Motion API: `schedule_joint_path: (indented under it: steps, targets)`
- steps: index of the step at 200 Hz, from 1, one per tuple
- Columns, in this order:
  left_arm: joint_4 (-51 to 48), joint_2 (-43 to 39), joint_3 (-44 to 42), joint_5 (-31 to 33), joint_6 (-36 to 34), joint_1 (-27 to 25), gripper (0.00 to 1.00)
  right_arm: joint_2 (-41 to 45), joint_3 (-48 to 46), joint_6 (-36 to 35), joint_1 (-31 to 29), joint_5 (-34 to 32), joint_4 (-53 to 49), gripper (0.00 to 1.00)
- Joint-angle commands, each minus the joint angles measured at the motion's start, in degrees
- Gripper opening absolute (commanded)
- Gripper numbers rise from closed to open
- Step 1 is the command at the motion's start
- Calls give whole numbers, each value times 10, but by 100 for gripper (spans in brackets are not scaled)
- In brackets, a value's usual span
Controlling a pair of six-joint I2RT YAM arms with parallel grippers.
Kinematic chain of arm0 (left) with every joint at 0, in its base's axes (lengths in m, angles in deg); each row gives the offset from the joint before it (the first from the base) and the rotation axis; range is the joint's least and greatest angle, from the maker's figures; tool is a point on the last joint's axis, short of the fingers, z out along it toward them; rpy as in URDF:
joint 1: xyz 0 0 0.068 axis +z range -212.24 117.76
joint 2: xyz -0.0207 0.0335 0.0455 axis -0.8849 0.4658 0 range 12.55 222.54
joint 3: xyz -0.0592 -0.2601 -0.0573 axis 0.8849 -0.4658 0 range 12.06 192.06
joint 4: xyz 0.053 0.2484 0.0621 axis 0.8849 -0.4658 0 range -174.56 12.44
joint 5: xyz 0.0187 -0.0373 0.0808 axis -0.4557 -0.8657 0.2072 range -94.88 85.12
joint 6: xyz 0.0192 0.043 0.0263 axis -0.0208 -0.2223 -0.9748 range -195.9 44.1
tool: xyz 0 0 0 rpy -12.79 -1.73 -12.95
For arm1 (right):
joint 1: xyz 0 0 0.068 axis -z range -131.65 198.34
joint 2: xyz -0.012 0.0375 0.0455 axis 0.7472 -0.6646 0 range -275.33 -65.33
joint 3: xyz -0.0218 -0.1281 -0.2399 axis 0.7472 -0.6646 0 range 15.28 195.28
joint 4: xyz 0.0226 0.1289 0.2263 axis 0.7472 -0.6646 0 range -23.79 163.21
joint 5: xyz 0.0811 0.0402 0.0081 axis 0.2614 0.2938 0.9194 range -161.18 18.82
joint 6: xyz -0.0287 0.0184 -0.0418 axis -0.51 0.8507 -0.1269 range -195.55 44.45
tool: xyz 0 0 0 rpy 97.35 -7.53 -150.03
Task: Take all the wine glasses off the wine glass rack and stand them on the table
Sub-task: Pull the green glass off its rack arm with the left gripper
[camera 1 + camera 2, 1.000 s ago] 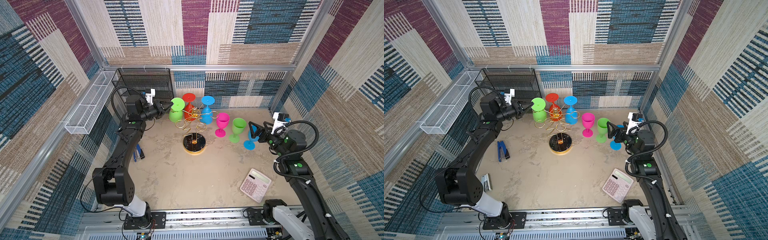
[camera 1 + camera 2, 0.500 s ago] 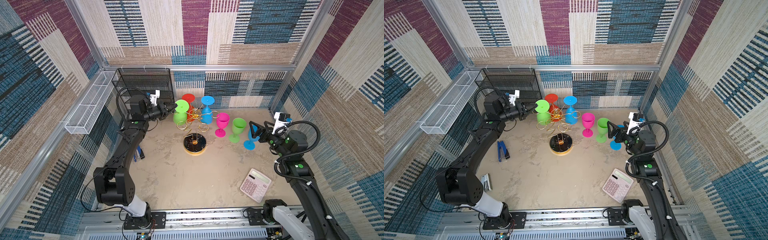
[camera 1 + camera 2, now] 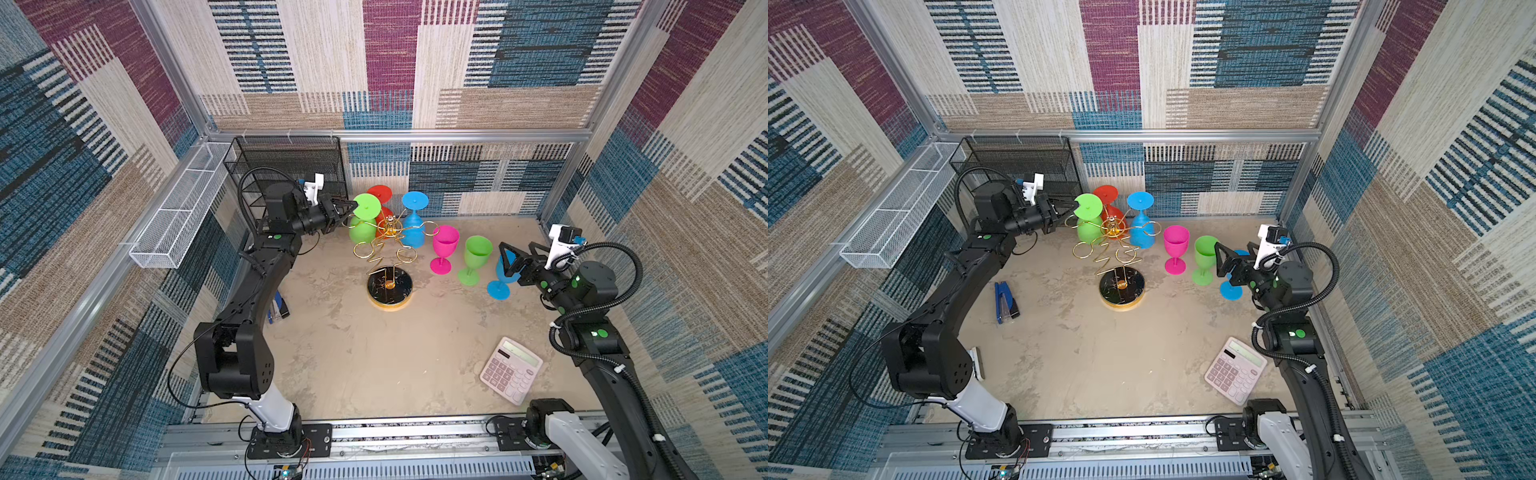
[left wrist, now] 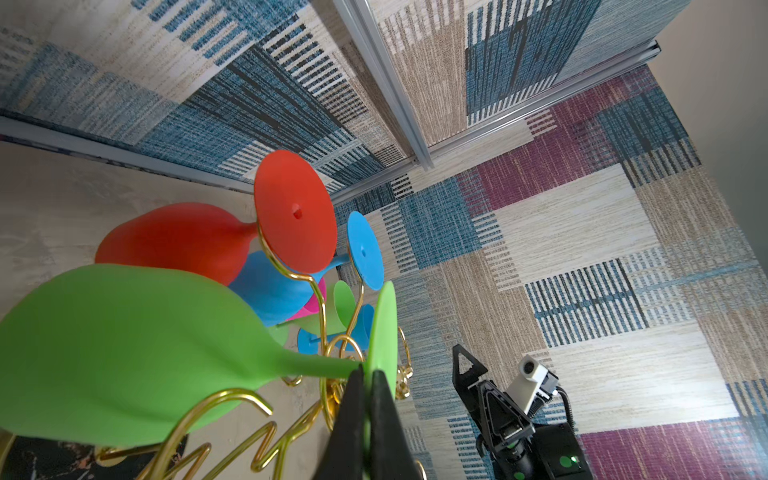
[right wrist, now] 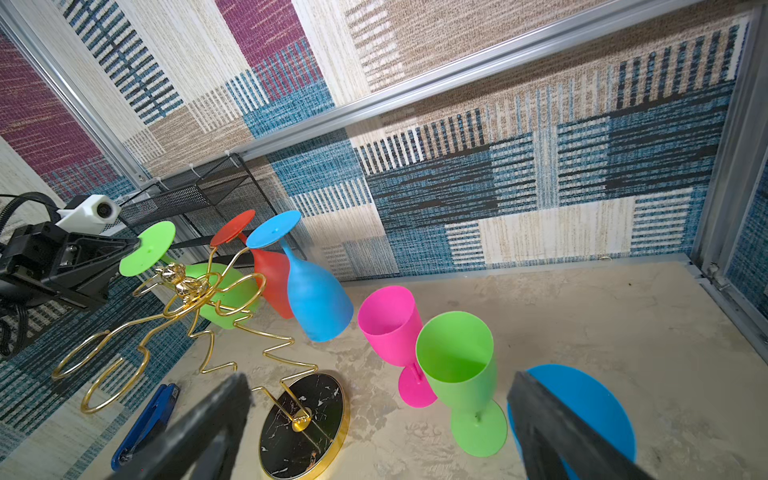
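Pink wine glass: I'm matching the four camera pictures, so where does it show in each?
In a top view: the pink wine glass stands upright, right of centre, next to the standing green glass.
In a top view: again right of centre.
Left wrist: just a pink sliver behind the hanging blue glass.
Right wrist: mid-picture, upright.
Shared landmark: the wine glass rack, its gold wire in all four.

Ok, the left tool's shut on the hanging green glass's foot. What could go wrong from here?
The left tool pinches only the thin foot rim of the green wine glass: it may slip. Its stem seems hooked in the wine glass rack; a crooked pull could tip it, red glass included.
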Motion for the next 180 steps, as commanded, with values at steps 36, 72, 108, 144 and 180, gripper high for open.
schedule_joint_path:
  steps: [36,72,108,144,180]
  targets:
    - [30,-4,2,15,5,21,0,5,6,3,-1,3,5,99]
    - [56,-21,-28,22,19,45,0,5,6,1,-1,3,5,99]
    - [57,-51,-46,11,24,71,0,9,7,-2,-1,2,1,99]
    - [32,-106,-87,-14,22,105,0,9,9,-4,-1,2,-3,99]
    - [45,-181,-167,-45,45,145,0,10,10,-8,-1,8,-3,99]
